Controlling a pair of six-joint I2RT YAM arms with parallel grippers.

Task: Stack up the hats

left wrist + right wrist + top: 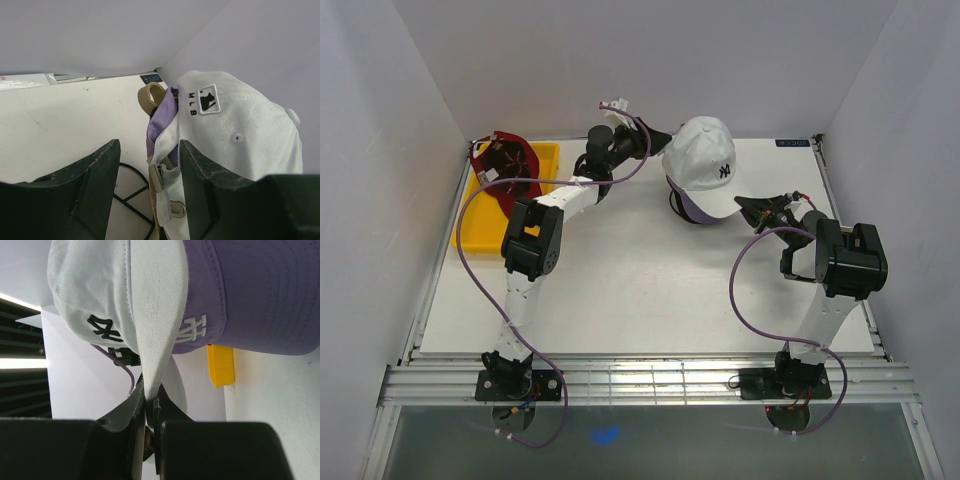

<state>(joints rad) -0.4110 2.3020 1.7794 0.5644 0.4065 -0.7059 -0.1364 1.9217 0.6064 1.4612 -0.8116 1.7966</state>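
Partly done. Clenching white cap's brim in right hand, crown over lavender cap just beyond. Left hand released at rear strap. Left to stack: dark red cap, well apart from both hands, in yellow tray.

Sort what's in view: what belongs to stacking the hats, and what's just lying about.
For the job: white cap; lavender cap under it; dark red cap; right hand, pinching the white cap's brim.
Lying about: yellow tray under the dark red cap; small dark label at the far edge.
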